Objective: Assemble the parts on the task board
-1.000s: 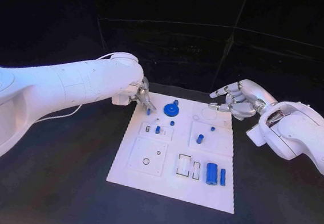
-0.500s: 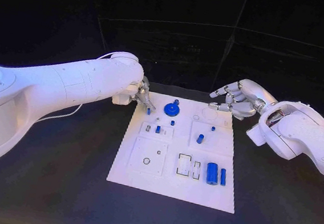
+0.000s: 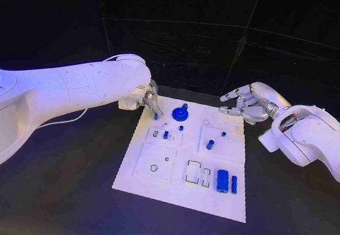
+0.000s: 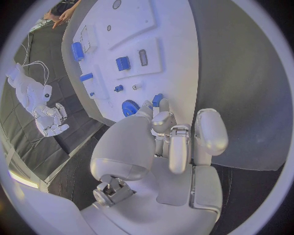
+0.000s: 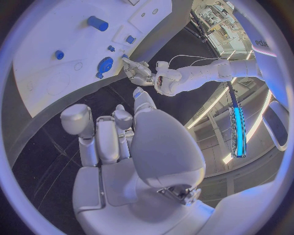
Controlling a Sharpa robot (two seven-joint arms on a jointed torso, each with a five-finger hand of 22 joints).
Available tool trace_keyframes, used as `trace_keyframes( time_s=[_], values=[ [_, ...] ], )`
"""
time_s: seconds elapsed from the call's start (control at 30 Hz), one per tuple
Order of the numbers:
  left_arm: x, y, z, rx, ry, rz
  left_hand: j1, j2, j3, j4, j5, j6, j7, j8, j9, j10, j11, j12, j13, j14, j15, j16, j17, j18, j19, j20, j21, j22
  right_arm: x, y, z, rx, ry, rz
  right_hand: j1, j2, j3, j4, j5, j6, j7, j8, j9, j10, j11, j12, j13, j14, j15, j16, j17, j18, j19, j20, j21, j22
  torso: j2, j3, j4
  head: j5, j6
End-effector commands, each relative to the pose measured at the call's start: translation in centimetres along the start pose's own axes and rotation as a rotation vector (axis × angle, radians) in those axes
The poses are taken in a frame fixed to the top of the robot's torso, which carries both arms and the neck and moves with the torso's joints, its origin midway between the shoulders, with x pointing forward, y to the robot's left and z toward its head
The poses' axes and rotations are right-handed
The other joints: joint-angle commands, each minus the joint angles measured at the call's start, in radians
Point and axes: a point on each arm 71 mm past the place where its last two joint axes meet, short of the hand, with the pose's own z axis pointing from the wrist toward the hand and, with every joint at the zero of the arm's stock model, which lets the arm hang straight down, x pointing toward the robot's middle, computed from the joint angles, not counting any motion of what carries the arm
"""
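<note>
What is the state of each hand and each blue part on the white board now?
Left silver hand: fingers curled, holds nothing, at the board's far left corner.
Right silver hand: fingers apart, empty, beyond the far right corner.
Blue gear-shaped part: flat on the white task board.
Large blue cylinder: lying on its side.

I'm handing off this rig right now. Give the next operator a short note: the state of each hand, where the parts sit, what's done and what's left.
Left hand: at the task board's far left corner, fingers curled, holding nothing visible.
Right hand: above the far right corner, fingers curled, holding nothing.
Parts: blue gear at the far edge; small blue pegs mid-board; blue cylinder with a thinner blue pin beside it, lying near the right edge.
Done: I cannot tell.
Left: the cylinder and pin lie loose.
</note>
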Motion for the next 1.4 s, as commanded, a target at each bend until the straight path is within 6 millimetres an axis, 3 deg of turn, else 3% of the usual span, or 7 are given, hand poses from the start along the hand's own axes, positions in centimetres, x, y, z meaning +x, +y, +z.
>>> trace_keyframes(
  time_s=[0.03,0.37,0.5,0.57,0.7,0.93,1.4],
  values=[
    [0.1,-0.2,0.0,0.019,0.017,-0.005,-0.02,-0.013,-0.016,0.006,0.001,0.01,0.001,0.003,-0.002,0.007,0.0,0.004,0.0,0.102,-0.004,0.006,0.263,0.003,0.005,-0.002,0.006,0.002,-0.1,0.2,0.1,-0.01,-0.004,-0.002,0.001,0.013,-0.004,-0.003,0.005,-0.007,0.0,0.005,-0.001,-0.006,-0.002,0.002,0.0,0.024,-0.006,-0.006,-0.001,0.009,0.0,-0.001,-0.007,-0.002,0.0,-0.0002,0.0006,0.0,0.001],
    [0.0,-0.1,0.0,0.019,0.004,-0.014,-0.028,-0.021,-0.031,0.001,0.001,0.014,-0.001,0.004,-0.004,0.008,-0.001,0.005,0.0,0.102,-0.004,0.006,0.263,0.003,0.004,-0.001,0.006,0.003,0.0,0.2,0.1,-0.011,-0.003,-0.002,0.001,0.013,-0.004,-0.003,0.005,-0.007,0.0,0.005,-0.001,-0.006,-0.002,0.002,0.0,0.024,-0.006,-0.006,-0.001,0.009,0.0,-0.001,-0.007,-0.002,0.0,-0.0008,0.0001,-0.001,-0.001],
    [0.0,-0.2,-0.1,0.025,-0.001,-0.017,0.047,0.015,0.018,-0.049,0.003,0.009,-0.012,0.0,-0.008,0.007,-0.012,0.004,0.0,0.102,-0.01,0.006,0.263,0.003,0.005,-0.004,0.007,0.006,-0.1,0.2,0.1,-0.011,-0.003,-0.002,0.002,0.013,-0.004,-0.004,0.006,-0.007,0.0,0.005,-0.001,-0.006,-0.002,0.003,0.0,0.024,-0.006,-0.006,0.0,0.009,0.001,-0.001,-0.007,-0.002,0.0,-0.0006,0.0002,0.0,0.0],
    [0.0,-0.2,-0.1,0.028,-0.004,-0.019,0.126,0.036,0.08,-0.107,0.004,-0.006,-0.016,-0.01,-0.014,0.003,-0.017,-0.001,-0.001,0.102,-0.016,0.006,0.263,0.003,0.007,-0.009,0.009,0.01,-0.1,0.2,0.1,-0.012,-0.003,-0.002,0.002,0.013,-0.004,-0.004,0.006,-0.007,0.0,0.005,-0.001,-0.006,-0.002,0.003,0.0,0.024,-0.006,-0.006,0.0,0.009,0.001,-0.001,-0.007,-0.002,0.0,-0.0006,0.0007,-0.001,-0.001],
    [0.0,0.0,-0.2,0.035,-0.013,-0.024,0.118,0.012,0.181,-0.153,0.0,-0.007,-0.003,-0.013,-0.021,0.004,-0.002,-0.011,-0.009,0.102,-0.008,0.006,0.263,0.001,0.008,-0.006,0.012,0.016,-0.1,0.2,0.1,-0.012,-0.003,-0.002,0.002,0.013,-0.004,-0.004,0.006,-0.007,0.0,0.005,-0.001,-0.006,-0.002,0.003,0.0,0.024,-0.006,-0.006,0.0,0.009,0.001,-0.001,-0.007,-0.002,0.0,-0.0007,0.0006,-0.001,-0.002],
    [-0.1,0.5,-0.5,0.046,-0.039,-0.04,0.04,-0.052,0.345,-0.195,0.003,0.002,-0.002,-0.001,-0.022,0.015,-0.005,-0.013,-0.014,0.102,-0.005,0.006,0.263,0.0,0.01,-0.002,0.015,0.026,-0.1,0.2,0.1,-0.012,-0.004,-0.002,0.002,0.013,-0.004,-0.004,0.006,-0.007,0.0,0.005,-0.001,-0.006,-0.002,0.003,0.001,0.024,-0.006,-0.006,0.0,0.009,0.001,-0.001,-0.007,-0.002,-0.001,-0.0004,0.0008,-0.002,-0.001],
    [-0.3,1.2,-2.2,0.08,-0.092,-0.063,-0.027,-0.098,0.462,-0.217,0.002,0.007,-0.005,0.011,-0.02,0.026,-0.006,-0.011,-0.013,0.102,-0.006,0.006,0.263,-0.002,0.015,-0.002,0.019,0.037,-0.3,-0.1,-0.2,-0.005,-0.01,-0.004,0.002,0.013,-0.004,-0.004,0.006,-0.007,-0.001,0.006,-0.001,-0.006,-0.002,0.004,0.001,0.024,-0.006,-0.006,0.0,0.009,0.001,-0.001,-0.007,-0.001,-0.002,0.0,0.0029,0.001,0.0]
  ],
)
